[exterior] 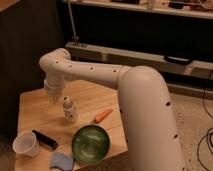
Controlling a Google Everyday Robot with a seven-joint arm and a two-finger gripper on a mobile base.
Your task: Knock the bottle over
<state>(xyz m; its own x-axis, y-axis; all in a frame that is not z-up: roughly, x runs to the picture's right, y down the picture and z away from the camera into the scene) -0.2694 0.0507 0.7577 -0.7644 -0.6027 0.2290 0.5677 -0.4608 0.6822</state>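
Note:
The bottle (69,110) is small, clear-whitish with a white cap, and stands upright near the middle of the wooden table (35,112). My gripper (54,95) hangs at the end of the white arm (100,75), just up and left of the bottle's cap, close to it. I cannot tell whether it touches the bottle.
A green bowl (90,144) sits in front of the bottle. An orange carrot (103,115) lies to its right. A white paper cup (25,144), a black object (45,139) and a blue sponge (61,161) are at the front left. Dark shelving stands behind.

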